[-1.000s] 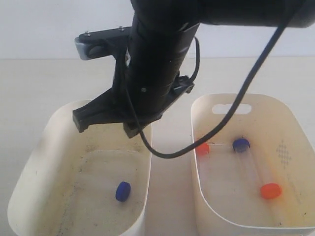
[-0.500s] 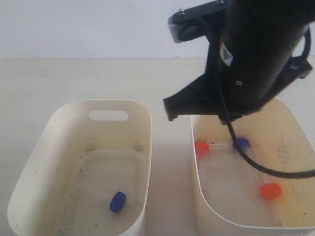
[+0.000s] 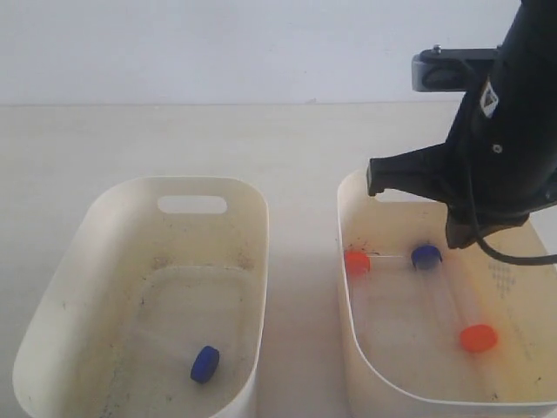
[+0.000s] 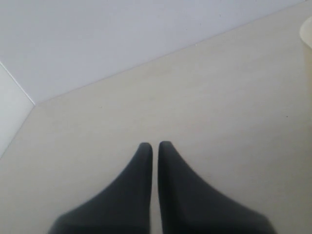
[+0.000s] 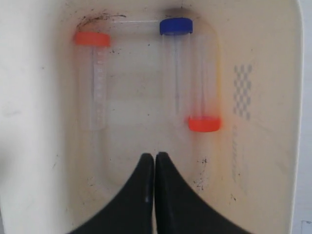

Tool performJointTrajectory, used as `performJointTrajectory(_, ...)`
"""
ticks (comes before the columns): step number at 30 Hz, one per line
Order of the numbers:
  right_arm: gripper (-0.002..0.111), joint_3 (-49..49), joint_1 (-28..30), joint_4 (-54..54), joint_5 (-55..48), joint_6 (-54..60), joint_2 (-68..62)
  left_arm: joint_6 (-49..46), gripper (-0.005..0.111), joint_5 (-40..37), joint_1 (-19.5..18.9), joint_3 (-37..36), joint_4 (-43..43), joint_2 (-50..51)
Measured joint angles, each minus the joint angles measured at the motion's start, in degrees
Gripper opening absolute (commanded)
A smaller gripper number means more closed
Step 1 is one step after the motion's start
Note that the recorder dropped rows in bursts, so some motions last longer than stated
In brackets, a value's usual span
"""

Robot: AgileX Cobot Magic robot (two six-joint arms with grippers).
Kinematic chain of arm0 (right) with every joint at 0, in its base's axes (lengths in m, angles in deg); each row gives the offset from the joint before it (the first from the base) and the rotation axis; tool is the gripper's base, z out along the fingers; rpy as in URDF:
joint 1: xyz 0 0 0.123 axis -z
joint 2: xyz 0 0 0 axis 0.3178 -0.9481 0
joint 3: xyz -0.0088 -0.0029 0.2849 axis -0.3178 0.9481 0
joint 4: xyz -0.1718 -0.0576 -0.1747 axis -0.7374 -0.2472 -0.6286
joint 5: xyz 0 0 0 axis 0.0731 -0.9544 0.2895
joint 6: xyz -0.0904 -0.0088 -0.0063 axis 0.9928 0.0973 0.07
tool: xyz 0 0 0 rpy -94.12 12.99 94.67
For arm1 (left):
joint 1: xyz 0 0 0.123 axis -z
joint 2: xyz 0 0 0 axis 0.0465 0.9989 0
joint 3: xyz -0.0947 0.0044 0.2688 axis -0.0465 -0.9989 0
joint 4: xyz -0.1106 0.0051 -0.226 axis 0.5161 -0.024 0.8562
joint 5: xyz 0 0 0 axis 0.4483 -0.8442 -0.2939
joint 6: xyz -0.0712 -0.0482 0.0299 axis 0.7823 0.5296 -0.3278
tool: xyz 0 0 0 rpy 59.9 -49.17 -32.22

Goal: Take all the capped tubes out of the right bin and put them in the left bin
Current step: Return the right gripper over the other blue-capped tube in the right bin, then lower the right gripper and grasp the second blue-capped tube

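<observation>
Since a second earlier, the right arm [image 3: 505, 157] had swung from over the left bin [image 3: 113, 244] across the gap between the tubs. It now hung above the far end of the right bin [image 3: 365, 396], covering the handle end. The lone blue-capped tube [image 3: 205, 363] in the left bin had rolled a little nearer the front wall and lay on the floor there.

In the right wrist view I saw the right gripper [image 5: 154, 156] pointing down into the right bin, fingers pressed together with nothing between them. Three tubes lay on the floor below it. The first orange-capped tube [image 5: 92, 39] was near one side wall, with the second blue-capped tube [image 5: 176, 26] apart from it. Just beside that one, lying the opposite way, the second orange-capped tube [image 5: 204, 124] was nearest the dotted diamond mark [image 5: 243, 92].

The left gripper [image 4: 155, 145] sat over bare table [image 4: 219, 97], fingers closed and holding nothing.
</observation>
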Motion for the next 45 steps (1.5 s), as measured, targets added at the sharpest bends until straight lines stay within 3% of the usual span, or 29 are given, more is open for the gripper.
performJointTrajectory(8,0.000,5.54,0.74,4.12,7.13,2.37,-0.31,0.00,0.004,0.00,0.00,0.00,0.00,0.00)
performJointTrajectory(18,0.000,5.96,0.74,4.40,10.80,5.74,-11.96,0.00,0.004,0.00,0.00,0.00,0.00,0.00)
performJointTrajectory(45,0.000,6.08,4.08,7.02,14.98,10.21,-16.63,0.00,0.004,0.00,0.00,0.00,0.00,0.00)
